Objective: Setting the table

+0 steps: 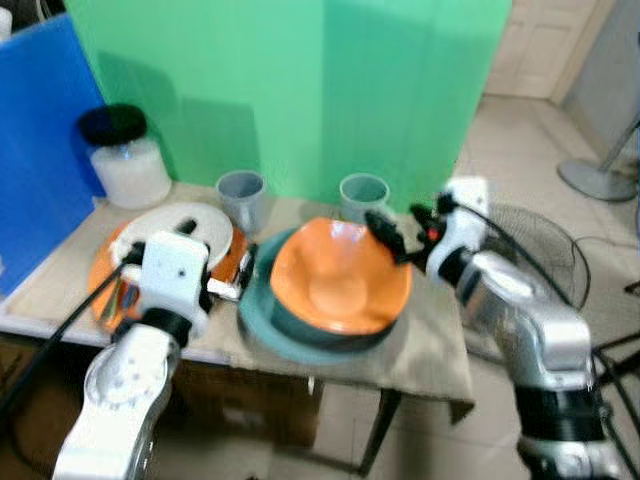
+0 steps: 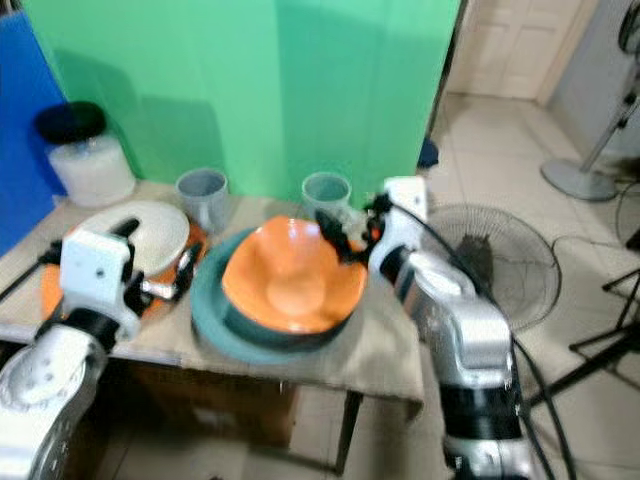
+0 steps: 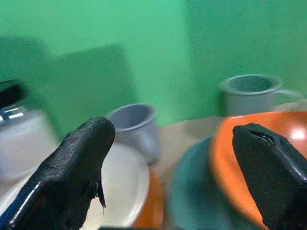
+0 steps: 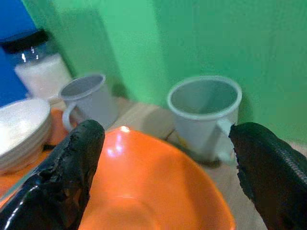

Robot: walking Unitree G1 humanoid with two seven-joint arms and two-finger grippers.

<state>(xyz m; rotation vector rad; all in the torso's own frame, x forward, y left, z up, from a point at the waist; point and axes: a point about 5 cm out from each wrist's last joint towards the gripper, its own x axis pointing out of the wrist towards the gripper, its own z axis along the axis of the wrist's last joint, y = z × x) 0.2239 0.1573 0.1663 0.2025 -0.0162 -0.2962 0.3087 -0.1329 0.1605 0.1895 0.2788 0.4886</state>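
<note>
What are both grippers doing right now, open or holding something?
Left gripper: open, holding nothing, near the teal plate.
Right gripper: open, holding nothing, over the orange bowl.

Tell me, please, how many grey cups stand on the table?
2. One grey cup stands at the back beside the white bowl. The other grey cup stands behind the orange bowl, near the right gripper. None seems hidden.

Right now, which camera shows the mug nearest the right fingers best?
The right wrist view: the grey mug is close, with rim and handle clear. The eye views show it small behind the orange bowl; the left wrist view shows it blurred.
</note>
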